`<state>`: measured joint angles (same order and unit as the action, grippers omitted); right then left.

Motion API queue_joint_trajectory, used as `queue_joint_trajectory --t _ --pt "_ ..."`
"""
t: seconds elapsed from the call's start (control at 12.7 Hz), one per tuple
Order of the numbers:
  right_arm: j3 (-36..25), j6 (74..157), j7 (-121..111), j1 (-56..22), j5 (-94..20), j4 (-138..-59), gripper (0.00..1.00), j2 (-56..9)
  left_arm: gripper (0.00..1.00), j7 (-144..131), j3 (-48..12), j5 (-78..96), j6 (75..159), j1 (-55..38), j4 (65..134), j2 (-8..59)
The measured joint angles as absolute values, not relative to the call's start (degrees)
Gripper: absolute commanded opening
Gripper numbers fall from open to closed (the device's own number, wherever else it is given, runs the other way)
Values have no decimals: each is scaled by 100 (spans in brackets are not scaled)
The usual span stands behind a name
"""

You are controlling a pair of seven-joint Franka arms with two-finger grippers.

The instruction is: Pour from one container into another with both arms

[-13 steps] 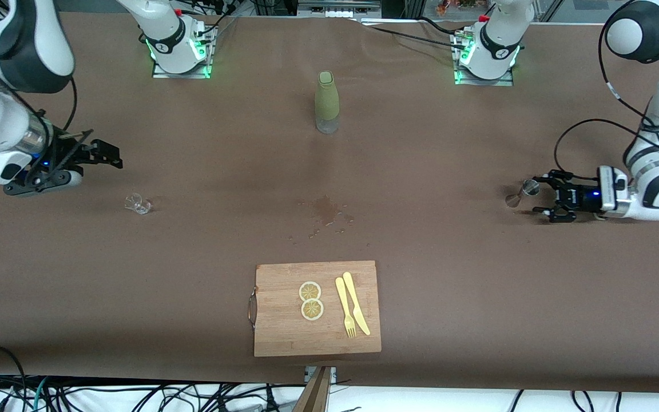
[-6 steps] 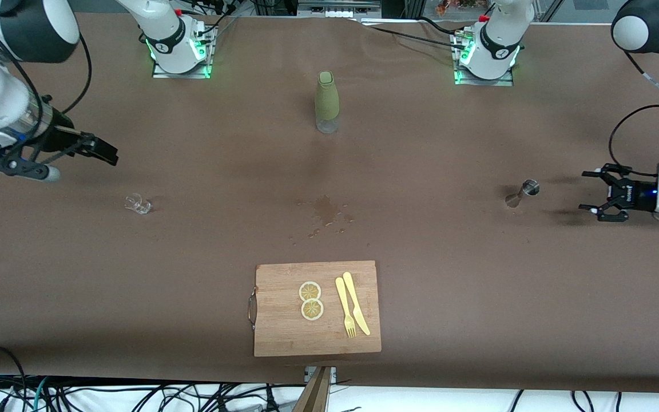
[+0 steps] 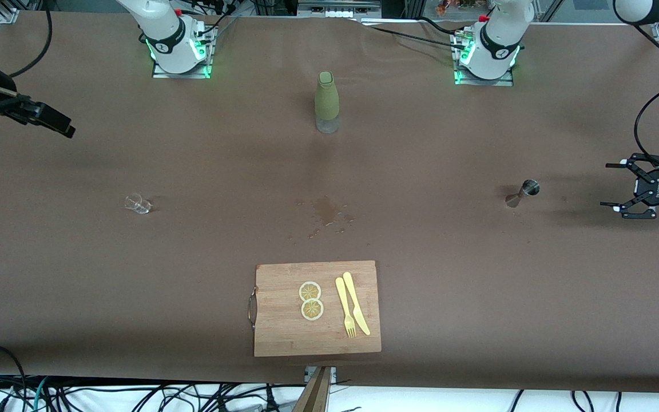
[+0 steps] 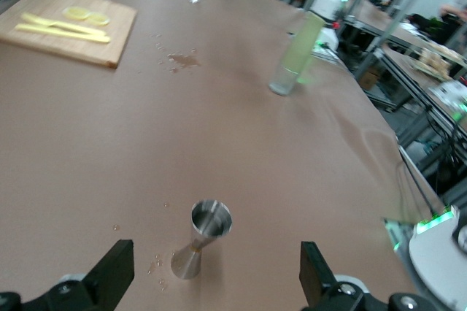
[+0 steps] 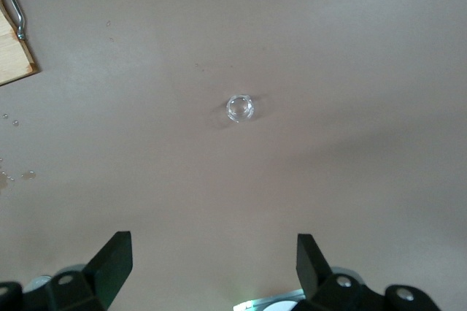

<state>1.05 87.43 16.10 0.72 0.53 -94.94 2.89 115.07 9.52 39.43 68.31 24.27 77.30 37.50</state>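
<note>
A small steel jigger (image 3: 523, 193) stands upright on the brown table toward the left arm's end, also seen in the left wrist view (image 4: 201, 242). My left gripper (image 3: 610, 185) hovers over the table's end beside it, well apart, open and empty (image 4: 215, 274). A small clear glass (image 3: 138, 203) sits toward the right arm's end and shows in the right wrist view (image 5: 239, 107). My right gripper (image 3: 58, 123) is raised over that end of the table, away from the glass, open with nothing in it (image 5: 213, 263).
A green bottle (image 3: 326, 102) stands mid-table between the arm bases. A wet stain (image 3: 325, 209) with droplets marks the table's middle. Nearer the camera lies a wooden cutting board (image 3: 284, 337) with two lemon slices (image 3: 310, 300), a yellow fork and a yellow knife.
Both arms have drawn back toward their table ends. The left gripper moved off from right beside the jigger, and the right gripper rose and pulled away from the glass.
</note>
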Motion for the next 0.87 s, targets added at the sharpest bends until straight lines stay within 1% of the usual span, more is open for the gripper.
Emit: queue_joint_trajectory --t 0.16,0.47,0.71,0.87 --pt "53 8717 1322 60 53 -9494 100 286 100 10531 951 3834 7176 2246 8152 3199" --pt "-71 8715 1015 47 64 -9496 100 249 100 8708 892 3682 8139 1915 9371 2083" --pt "-70 8715 1015 -24 63 -9496 100 249 100 7768 476 3520 8986 1801 10297 1323" --pt "-71 8720 1011 -36 63 -9496 100 249 100 7246 200 3455 9403 1779 10691 994"
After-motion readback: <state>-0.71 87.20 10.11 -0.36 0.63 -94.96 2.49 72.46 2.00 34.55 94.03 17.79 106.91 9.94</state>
